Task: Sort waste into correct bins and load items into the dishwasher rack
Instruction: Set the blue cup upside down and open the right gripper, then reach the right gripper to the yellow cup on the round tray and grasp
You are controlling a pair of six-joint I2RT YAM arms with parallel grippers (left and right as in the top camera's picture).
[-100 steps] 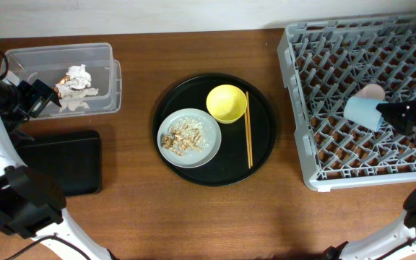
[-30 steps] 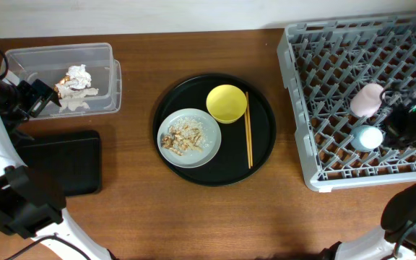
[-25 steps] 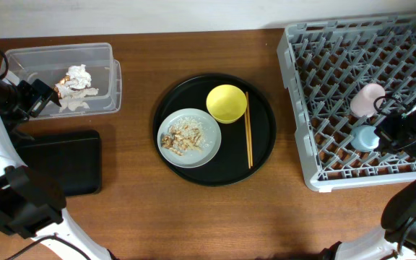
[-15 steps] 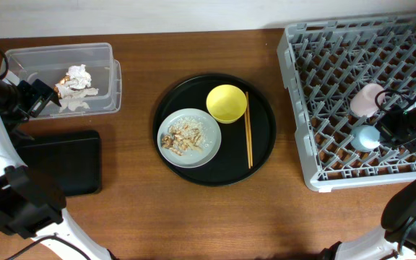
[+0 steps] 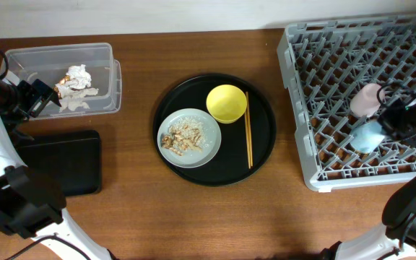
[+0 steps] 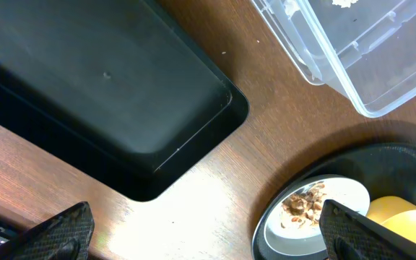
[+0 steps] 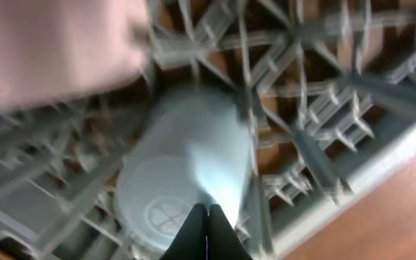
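The light-blue cup (image 5: 367, 136) lies tilted, base up, among the pegs of the grey dishwasher rack (image 5: 338, 65), next to the pink cup (image 5: 367, 100). My right gripper (image 5: 394, 123) is just right of it. In the blurred right wrist view its fingers (image 7: 208, 220) are pressed together with nothing between them, over the light-blue cup (image 7: 186, 166); the pink cup (image 7: 56, 50) is at top left. My left gripper (image 5: 40, 100) is open and empty by the clear tub (image 5: 103, 54), which holds the napkin (image 5: 79, 74) and wrapper (image 5: 72, 90). The plate (image 5: 209, 148) carries food scraps (image 5: 183, 137).
The yellow bowl (image 5: 226, 102) and chopsticks (image 5: 248, 130) sit on the round black tray (image 5: 262, 155). The shallow black tray (image 5: 63, 162) lies at the front left. The left wrist view shows that tray (image 6: 100, 87), the tub (image 6: 360, 65), the plate (image 6: 338, 217) and my left gripper (image 6: 206, 235).
The light-blue cup went from my right gripper's hold down into the rack beside the pink cup. The gripper let go and shut, and the cup now leans over. The left arm has not moved.
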